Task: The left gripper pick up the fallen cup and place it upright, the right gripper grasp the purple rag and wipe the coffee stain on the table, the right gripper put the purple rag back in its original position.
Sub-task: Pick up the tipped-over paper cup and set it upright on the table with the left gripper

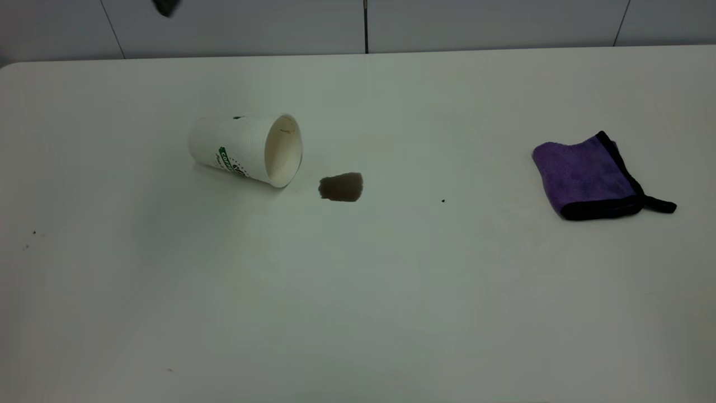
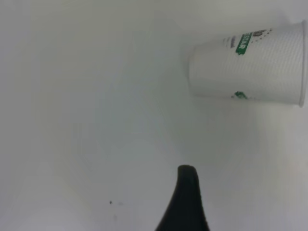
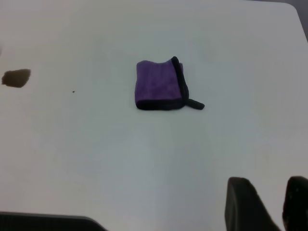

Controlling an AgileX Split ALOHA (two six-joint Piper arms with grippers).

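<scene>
On the bench nothing's begun: cup fallen, coffee stain unwiped, purple rag untouched; right gripper fingers parted, left gripper unclear.

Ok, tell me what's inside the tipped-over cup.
The cup lies on its side on the table, mouth toward the coffee stain. Its pale inner wall shows a small brown mark near the rim and no pooled liquid; the bottom of the inside is not visible.
</scene>
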